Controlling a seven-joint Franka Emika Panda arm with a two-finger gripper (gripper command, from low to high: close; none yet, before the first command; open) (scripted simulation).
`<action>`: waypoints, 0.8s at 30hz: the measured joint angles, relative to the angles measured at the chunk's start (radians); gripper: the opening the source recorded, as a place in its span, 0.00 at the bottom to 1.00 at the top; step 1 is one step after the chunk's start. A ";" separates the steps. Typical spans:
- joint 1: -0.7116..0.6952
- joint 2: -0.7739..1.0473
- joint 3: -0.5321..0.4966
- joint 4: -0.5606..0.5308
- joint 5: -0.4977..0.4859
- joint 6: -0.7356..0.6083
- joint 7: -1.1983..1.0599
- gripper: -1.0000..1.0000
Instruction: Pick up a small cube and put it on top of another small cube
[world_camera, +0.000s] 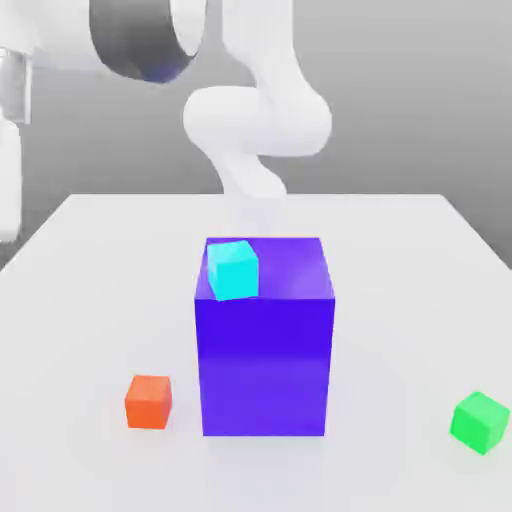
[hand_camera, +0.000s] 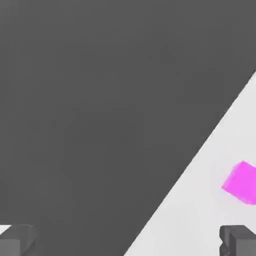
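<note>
Large blue block (world_camera: 265, 345) standing upright in the middle of the white table (world_camera: 90, 300), used here as the landmark. Small cyan cube (world_camera: 233, 269) resting on the block's top face, at the near corner toward the exterior view's left, slightly turned against the block's edges. Small orange cube (world_camera: 149, 402) on the table just beside the block's base, toward the exterior view's left, apart from it. Small green cube (world_camera: 479, 421) on the table well apart from the block, toward the exterior view's right, near the table's edge. White robot arm (world_camera: 255, 125) rising behind the block, bending overhead toward the exterior view's left.

Gripper (hand_camera: 128, 240) spread wide in the hand view, grasping nothing, its two dark fingers (hand_camera: 239, 240) far apart with bare space between. Small magenta cube (hand_camera: 242, 182) lying on the white surface close to one finger, not touching it; position relative to the block cannot be told
</note>
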 joint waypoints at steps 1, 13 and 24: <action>-0.009 0.036 -0.006 0.005 0.008 0.008 0.020 0.50; -0.129 0.478 -0.051 0.079 0.164 0.135 0.168 0.50; -0.133 0.495 -0.047 0.083 0.170 0.147 0.168 0.00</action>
